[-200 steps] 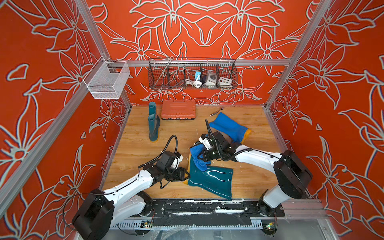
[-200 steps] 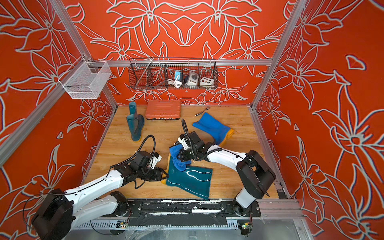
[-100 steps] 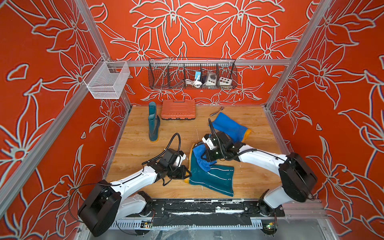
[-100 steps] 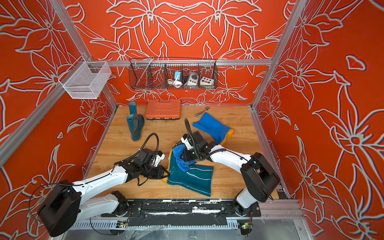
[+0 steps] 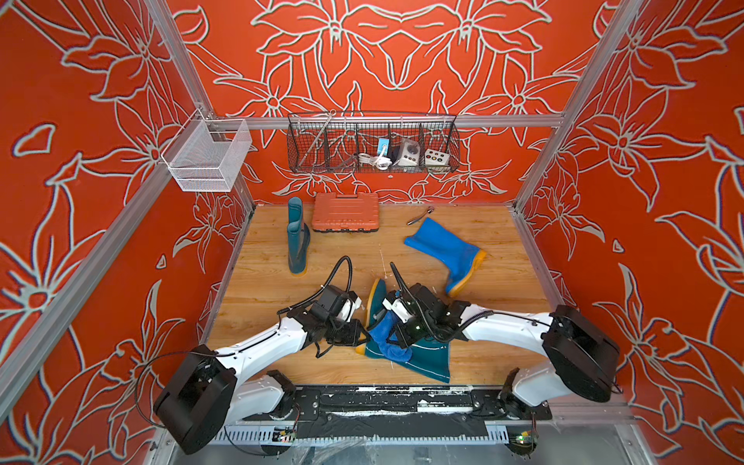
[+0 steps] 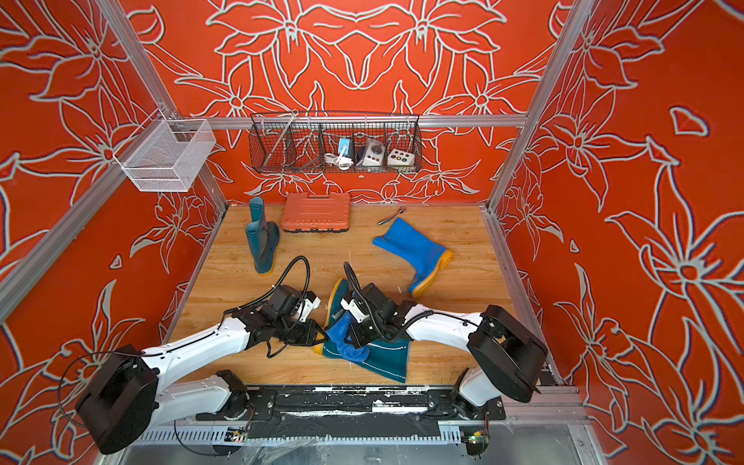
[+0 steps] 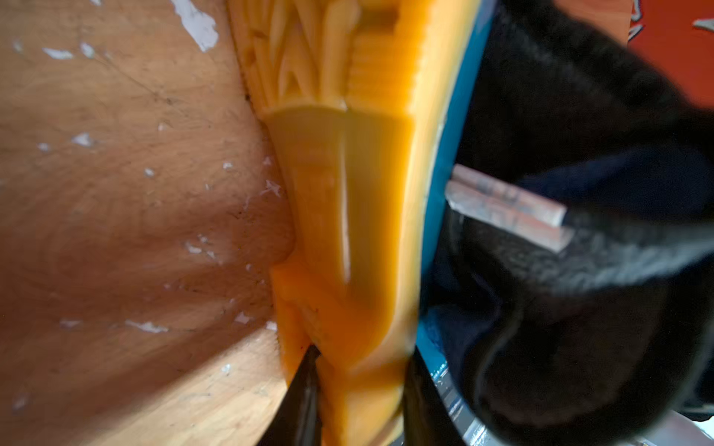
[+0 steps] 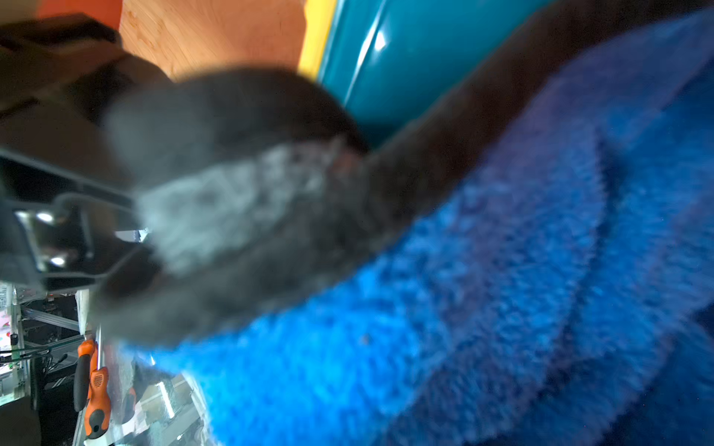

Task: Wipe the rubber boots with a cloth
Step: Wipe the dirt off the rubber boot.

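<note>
Left fingers [image 7: 305, 386] pinch yellow sole of lying teal boot [image 5: 422, 358] on bench [image 5: 282, 290]. Right fingers [image 5: 404, 338] clamp blue cloth [image 5: 387, 343], draped on that boot. Black wire basket [image 5: 314, 149] on wall holds white cable [image 5: 378, 160], switch boxes [image 5: 437, 157]. Orange case [image 5: 346, 211] shut.

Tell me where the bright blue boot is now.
In both top views the bright blue boot lies on its side on the wooden floor at the robot's right, near a small metal tool, apart from the lying dark teal boot.
</note>
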{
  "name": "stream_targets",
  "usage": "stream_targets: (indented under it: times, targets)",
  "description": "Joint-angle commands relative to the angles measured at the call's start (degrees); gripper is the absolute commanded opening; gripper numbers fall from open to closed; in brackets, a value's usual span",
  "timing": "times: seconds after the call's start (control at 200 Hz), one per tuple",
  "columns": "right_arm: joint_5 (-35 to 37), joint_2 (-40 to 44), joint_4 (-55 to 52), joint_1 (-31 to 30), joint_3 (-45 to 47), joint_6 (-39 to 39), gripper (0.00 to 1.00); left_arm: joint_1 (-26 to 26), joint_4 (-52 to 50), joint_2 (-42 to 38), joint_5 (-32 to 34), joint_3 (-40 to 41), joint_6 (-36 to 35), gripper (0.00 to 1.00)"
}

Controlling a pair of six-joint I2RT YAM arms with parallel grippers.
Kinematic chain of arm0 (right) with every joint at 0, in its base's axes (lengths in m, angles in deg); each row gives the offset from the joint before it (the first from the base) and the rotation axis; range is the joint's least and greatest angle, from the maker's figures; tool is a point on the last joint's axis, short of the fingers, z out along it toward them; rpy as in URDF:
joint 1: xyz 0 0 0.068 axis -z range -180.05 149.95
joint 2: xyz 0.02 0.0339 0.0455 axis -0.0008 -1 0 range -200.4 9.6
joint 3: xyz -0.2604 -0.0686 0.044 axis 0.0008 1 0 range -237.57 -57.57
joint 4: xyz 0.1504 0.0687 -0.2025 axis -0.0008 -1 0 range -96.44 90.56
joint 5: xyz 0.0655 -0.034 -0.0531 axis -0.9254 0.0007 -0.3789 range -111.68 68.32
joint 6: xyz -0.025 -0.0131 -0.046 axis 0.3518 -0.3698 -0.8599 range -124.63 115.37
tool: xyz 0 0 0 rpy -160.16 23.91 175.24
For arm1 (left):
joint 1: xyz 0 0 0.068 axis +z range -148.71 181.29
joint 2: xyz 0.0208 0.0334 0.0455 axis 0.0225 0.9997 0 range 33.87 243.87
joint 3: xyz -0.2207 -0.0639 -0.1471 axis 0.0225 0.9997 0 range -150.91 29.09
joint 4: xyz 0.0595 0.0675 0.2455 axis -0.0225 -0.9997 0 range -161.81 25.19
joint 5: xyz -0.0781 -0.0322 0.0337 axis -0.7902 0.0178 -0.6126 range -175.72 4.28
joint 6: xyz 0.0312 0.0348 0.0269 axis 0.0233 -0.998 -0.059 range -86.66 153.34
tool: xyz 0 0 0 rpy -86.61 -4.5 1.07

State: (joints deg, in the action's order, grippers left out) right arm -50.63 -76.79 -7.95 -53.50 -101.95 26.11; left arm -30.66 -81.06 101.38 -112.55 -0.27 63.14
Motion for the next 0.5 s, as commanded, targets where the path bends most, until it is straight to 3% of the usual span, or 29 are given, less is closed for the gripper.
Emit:
stream_targets:
  times: [0.0,0.115,0.245,0.38,0.495]
  targets:
    - [-0.46,-5.00,-7.54,0.89,-8.66,-5.65,0.00,0.13,2.61,-0.28,3.43,1.10,1.34,0.00]
    - [0.93,-11.47,-10.48,4.60,-19.38,-8.85,0.00,0.13,0.69,-2.01,4.78,1.20,0.85,0.00]
    - [0.50,-13.34,-8.27,7.95,-21.50,-6.98,0.00,0.13,-1.88,-3.15,6.11,1.04,-0.28,0.00]
    - [-0.28,-9.76,-8.63,1.66,-16.02,-7.57,0.00,0.20,0.62,-3.18,5.99,2.39,0.85,0.00]
    - [-0.38,-6.92,-5.33,-4.63,-7.91,-3.14,0.00,0.38,3.63,-0.70,5.57,2.64,0.69,0.00]
